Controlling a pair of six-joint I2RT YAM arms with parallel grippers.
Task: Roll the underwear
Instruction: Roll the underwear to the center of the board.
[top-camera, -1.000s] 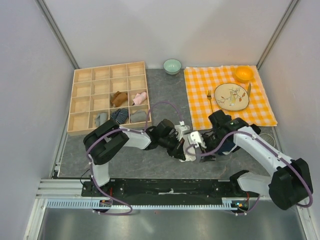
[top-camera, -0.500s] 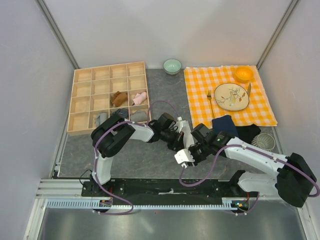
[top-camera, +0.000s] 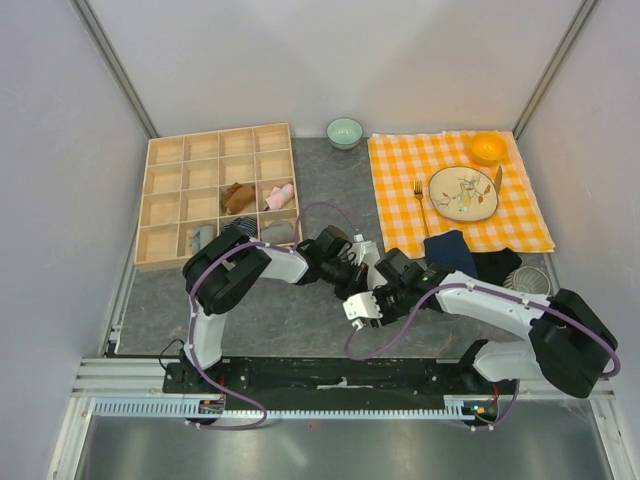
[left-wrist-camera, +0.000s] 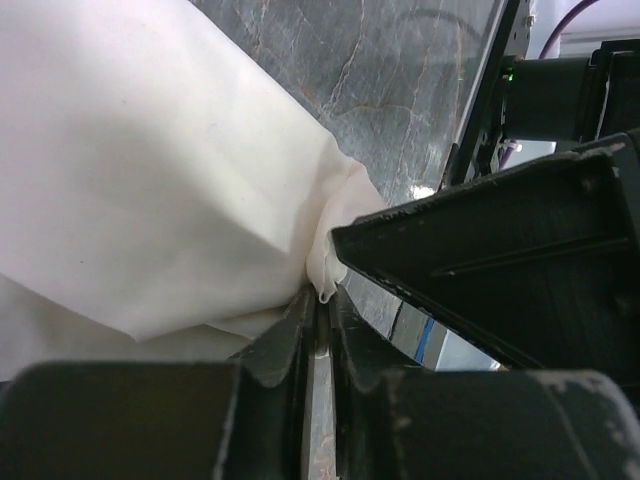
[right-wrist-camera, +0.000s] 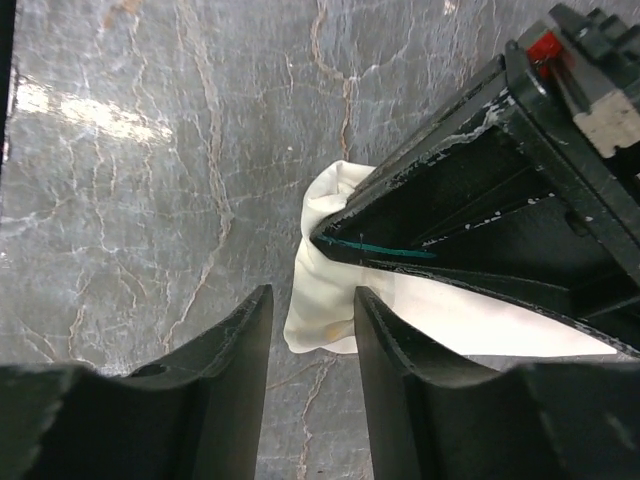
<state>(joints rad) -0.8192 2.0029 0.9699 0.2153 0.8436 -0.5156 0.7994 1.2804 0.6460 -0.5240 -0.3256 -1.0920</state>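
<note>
Pinching a bunched fold of the cream-white underwear (left-wrist-camera: 150, 180) with the left gripper (left-wrist-camera: 322, 300), fingers pressed all but together on the cloth. Leaving the remainder of that garment draped on the grey marbled worktop (right-wrist-camera: 150, 150), about midway between its left and right edges and closer to the near edge than the far one.

Holding the right gripper (right-wrist-camera: 312, 291) low over the same spot, facing the left one, fingers (right-wrist-camera: 235, 370) spread with bare stone showing between them. Framing a loose cream corner of the garment in the gap at the tips; cannot tell whether either pad touches it, though nothing looks clamped there.

Crowding both wrists together in the overhead view, hiding nearly all of the pale cloth beneath them.

Finding the rust-brown underwear (top-camera: 237, 197) well apart from all this, bundled in a middle compartment of the wooden tray (top-camera: 160, 200) by the far left corner of the worktop. Covering the far right corner with the checked cloth (top-camera: 520, 215), a plate (top-camera: 463, 193) set on it.
</note>
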